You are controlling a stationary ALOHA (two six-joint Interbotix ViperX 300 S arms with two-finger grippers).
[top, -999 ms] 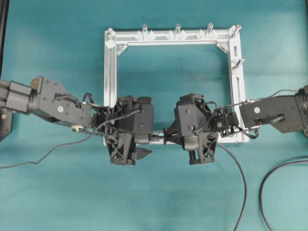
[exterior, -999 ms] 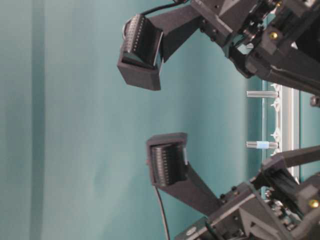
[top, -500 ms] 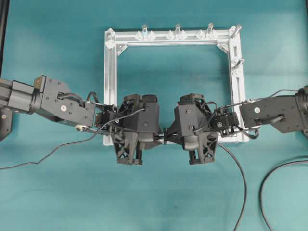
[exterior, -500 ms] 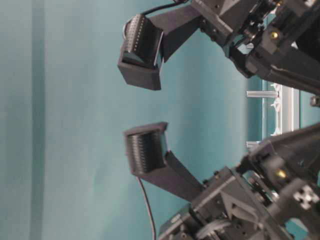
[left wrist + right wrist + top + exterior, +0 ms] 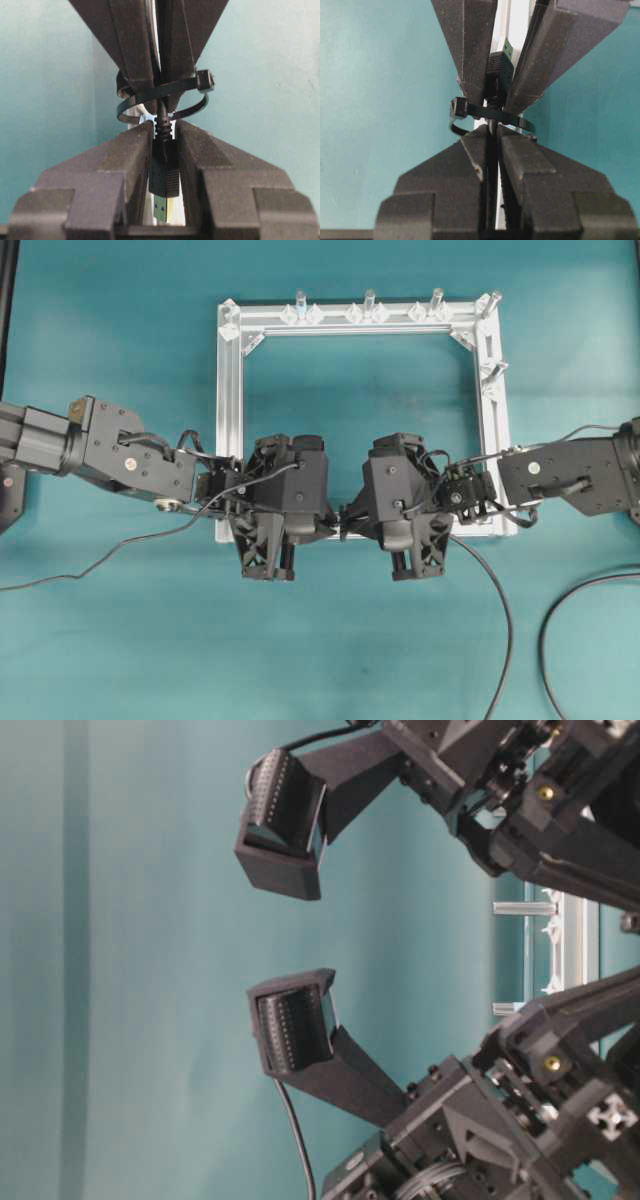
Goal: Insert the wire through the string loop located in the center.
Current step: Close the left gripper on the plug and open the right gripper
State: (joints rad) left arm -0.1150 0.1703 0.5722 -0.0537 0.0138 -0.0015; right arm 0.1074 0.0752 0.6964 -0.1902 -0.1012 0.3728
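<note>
The wire's black plug (image 5: 164,172) with its metal tip sits clamped between the fingers of my left gripper (image 5: 164,132), which is shut on it. The black string loop (image 5: 165,92) rings the silver frame bar just beyond, and the wire (image 5: 161,107) passes through it. On the far side of the loop my right gripper (image 5: 491,132) is shut on the thin wire (image 5: 491,122), facing the plug (image 5: 499,70) across the loop (image 5: 492,116). From overhead, the left gripper (image 5: 328,525) and right gripper (image 5: 350,521) meet tip to tip over the frame's near bar.
The square aluminium frame (image 5: 230,390) lies on teal cloth with upright posts (image 5: 369,302) along its far bar. The wire's slack (image 5: 505,620) trails toward the front right, beside a thicker black cable (image 5: 548,635). Another thin cable (image 5: 100,560) runs off left.
My left gripper stood open a second ago; it has shifted right toward the right gripper and shut on the plug. The right gripper has stayed put, shut on the wire.
</note>
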